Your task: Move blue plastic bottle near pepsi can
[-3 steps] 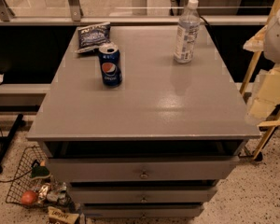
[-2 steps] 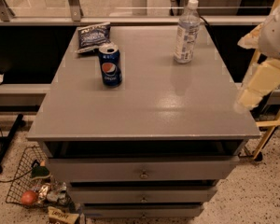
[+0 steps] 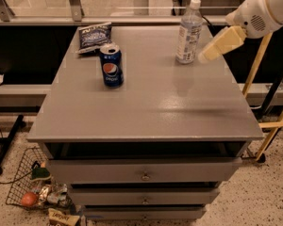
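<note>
Your camera view: grey drawer table (image 3: 146, 112), blue plastic bottle (image 3: 188, 32) upright at its 1 o'clock, pepsi can (image 3: 112, 66) at 10 o'clock, well apart, gripper (image 3: 204, 57) just beside bottle's 4 o'clock, grip state you cannot tell.

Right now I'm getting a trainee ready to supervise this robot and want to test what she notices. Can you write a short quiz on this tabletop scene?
1. True or false: the blue plastic bottle lies on its side, touching the pepsi can.
2. What lies just behind the pepsi can? A) snack bag B) sponge C) bowl
3. Fill in: the hand hovers close to the bottle, on the picture's ____ side of it.

Key:
1. False. The bottle stands upright at the far right of the table, well apart from the can.
2. A
3. right
</note>
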